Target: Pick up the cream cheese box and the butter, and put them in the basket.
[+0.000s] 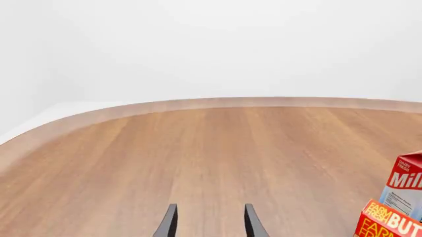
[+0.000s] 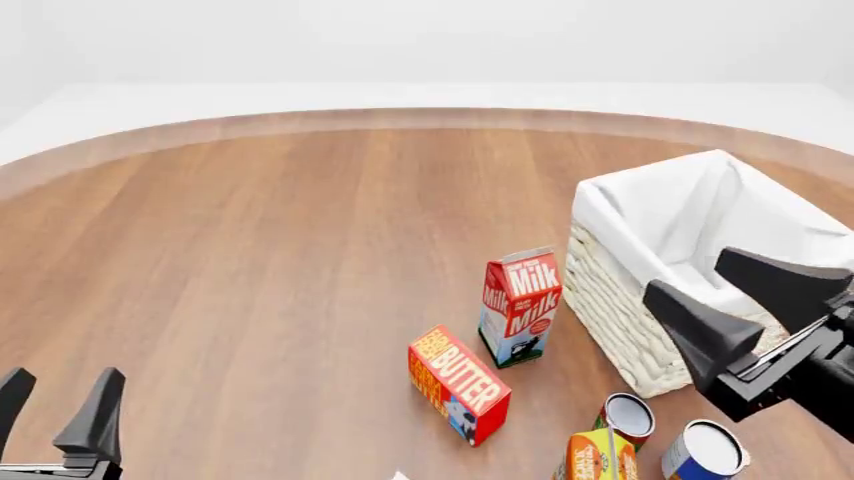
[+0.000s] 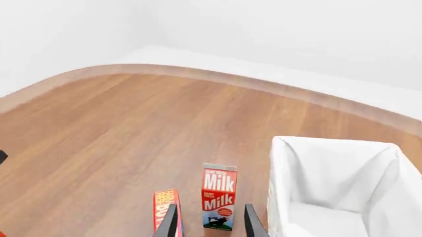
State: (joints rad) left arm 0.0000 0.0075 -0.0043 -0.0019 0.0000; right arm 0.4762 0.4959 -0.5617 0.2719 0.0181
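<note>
Table [image 2: 267, 260] of brown wood fills the scene, with a curved far edge. Toward the right stands the basket [image 2: 607, 285], white cloth folded over its woven wall. The right gripper [image 2: 750, 300] hangs over the basket's near corner — fingers spread wide, nothing between them. The left gripper [image 2: 60, 405] sits low at the near left, also parted and empty, well apart from the cartons. A milk carton [image 2: 519, 308] stands upright just left of the basket; the butter [image 2: 458, 383] lies near its foot. Two tins [image 2: 627, 417] and an orange-yellow carton [image 2: 597, 457] cluster at the near right. The cream cheese box cannot be made out.
</note>
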